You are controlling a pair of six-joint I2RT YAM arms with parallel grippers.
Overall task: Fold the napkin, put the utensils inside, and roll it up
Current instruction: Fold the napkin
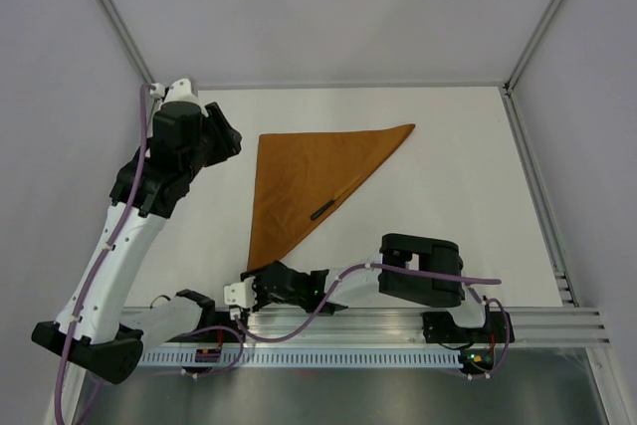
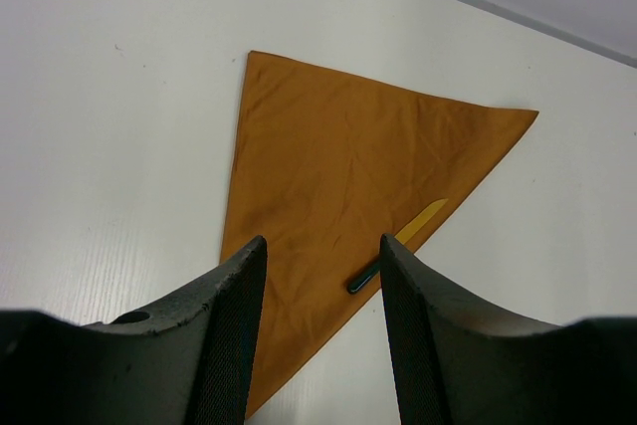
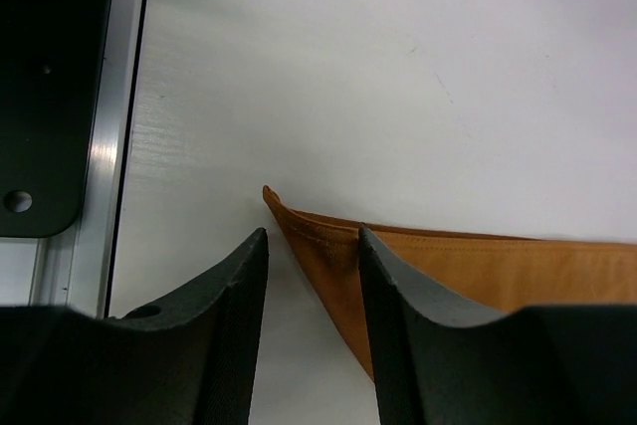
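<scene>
The rust-orange napkin (image 1: pixel 309 186) lies folded into a triangle on the white table, its points at the far left, far right and near left. A dark utensil (image 1: pixel 321 210) lies on top of it along its diagonal edge; in the left wrist view the dark handle (image 2: pixel 364 280) and a yellowish tip (image 2: pixel 423 221) show. My left gripper (image 1: pixel 231 138) hovers open at the napkin's far-left corner, empty; the napkin (image 2: pixel 338 166) lies below it. My right gripper (image 1: pixel 242 294) is open at the napkin's near corner (image 3: pixel 318 236), which lies between its fingers, slightly lifted.
An aluminium rail (image 1: pixel 398 330) runs along the near edge by the arm bases. Grey walls and frame posts (image 1: pixel 114 17) enclose the table at the back and sides.
</scene>
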